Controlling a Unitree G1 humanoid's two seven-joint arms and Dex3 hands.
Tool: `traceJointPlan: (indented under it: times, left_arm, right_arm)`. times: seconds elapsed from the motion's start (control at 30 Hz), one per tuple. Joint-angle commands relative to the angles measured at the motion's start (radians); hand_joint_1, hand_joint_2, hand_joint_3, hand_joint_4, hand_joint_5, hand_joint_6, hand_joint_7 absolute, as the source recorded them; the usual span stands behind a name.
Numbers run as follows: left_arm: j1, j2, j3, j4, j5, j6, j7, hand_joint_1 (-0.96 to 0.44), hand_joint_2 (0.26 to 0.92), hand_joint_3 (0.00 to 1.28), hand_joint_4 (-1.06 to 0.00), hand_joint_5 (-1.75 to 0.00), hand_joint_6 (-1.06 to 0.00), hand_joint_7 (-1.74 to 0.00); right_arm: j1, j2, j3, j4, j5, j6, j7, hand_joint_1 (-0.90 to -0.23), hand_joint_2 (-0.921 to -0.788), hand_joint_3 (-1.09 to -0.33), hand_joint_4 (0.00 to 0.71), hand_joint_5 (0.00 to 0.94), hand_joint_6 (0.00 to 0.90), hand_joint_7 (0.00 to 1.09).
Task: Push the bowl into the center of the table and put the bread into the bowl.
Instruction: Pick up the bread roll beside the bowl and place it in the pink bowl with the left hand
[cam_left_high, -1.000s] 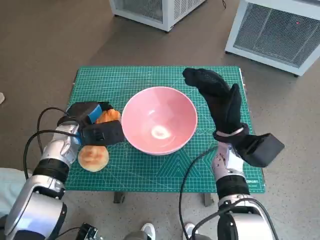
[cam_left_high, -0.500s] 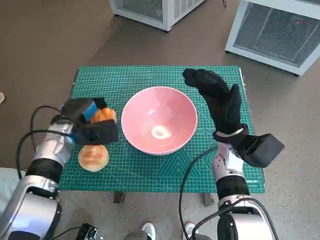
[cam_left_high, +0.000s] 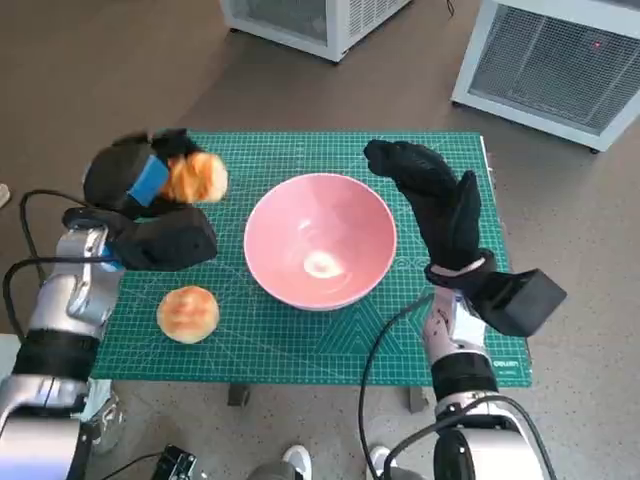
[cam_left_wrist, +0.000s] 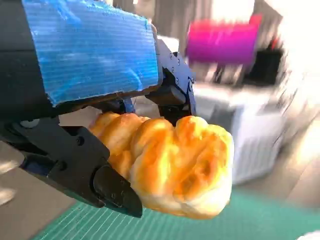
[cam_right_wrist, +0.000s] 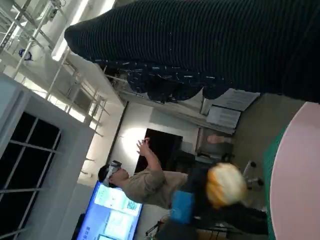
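Note:
The pink bowl (cam_left_high: 319, 252) sits near the middle of the green mat (cam_left_high: 300, 345). My left hand (cam_left_high: 140, 175) is raised above the mat's left side and grips a golden twisted bread (cam_left_high: 197, 178); the left wrist view shows that bread (cam_left_wrist: 170, 165) held between the black fingers (cam_left_wrist: 85, 170). A second, round bread (cam_left_high: 187, 312) lies on the mat at the front left. My gloved right hand (cam_left_high: 432, 190) stands upright just right of the bowl, fingers apart, holding nothing. In the right wrist view the bowl's rim (cam_right_wrist: 295, 185) and the held bread (cam_right_wrist: 226, 186) show.
White grated units (cam_left_high: 545, 60) stand on the floor behind the table, another white unit (cam_left_high: 310, 20) at the back left. In the right wrist view a person (cam_right_wrist: 140, 180) sits with hands raised before a screen (cam_right_wrist: 112, 205).
My left hand has lifted the twisted bread off the mat, up and toward the back. The round bread stays on the mat. My right hand and the bowl have not moved.

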Motion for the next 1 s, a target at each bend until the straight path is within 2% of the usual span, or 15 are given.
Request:
traceJointPlan:
  times: [0.03, 0.23, 0.43, 0.67, 1.0]
  left_arm:
    - [0.104, -0.039, 0.063, -0.311, 0.026, 0.038, 0.071, 0.0, 0.916, 0.02, -0.77, -1.08, -0.68, -1.1]
    - [0.147, -0.081, 0.025, -0.406, 0.08, -0.004, 0.115, 0.0, 0.91, 0.01, -0.79, -1.07, -0.71, -1.07]
    - [0.154, -0.123, -0.03, -0.439, 0.092, -0.057, 0.07, 0.0, 0.919, 0.02, -0.77, -1.09, -0.67, -1.1]
    - [0.102, -0.172, -0.114, -0.36, 0.154, -0.045, -0.004, 0.0, 0.919, 0.03, -0.75, -1.13, -0.67, -1.1]
    - [0.033, -0.24, -0.185, -0.176, 0.184, -0.07, -0.009, 0.0, 0.919, 0.03, -0.75, -1.13, -0.67, -1.1]
  right_arm:
    - [0.029, -0.006, 0.0, 0.001, 0.014, 0.01, 0.018, -0.744, -0.921, -0.738, 0.218, 0.001, 0.007, 0.56]
    - [0.032, -0.007, -0.002, 0.001, 0.015, 0.008, 0.022, -0.742, -0.921, -0.737, 0.216, 0.0, 0.005, 0.56]
    - [0.033, -0.007, -0.003, 0.005, 0.014, 0.006, 0.023, -0.741, -0.921, -0.735, 0.216, 0.001, 0.006, 0.56]
    - [0.038, -0.007, -0.004, 0.004, 0.013, 0.004, 0.023, -0.739, -0.921, -0.734, 0.216, 0.001, 0.008, 0.56]
    - [0.047, -0.01, -0.005, -0.003, 0.014, 0.005, 0.022, -0.736, -0.921, -0.737, 0.215, 0.0, 0.005, 0.55]
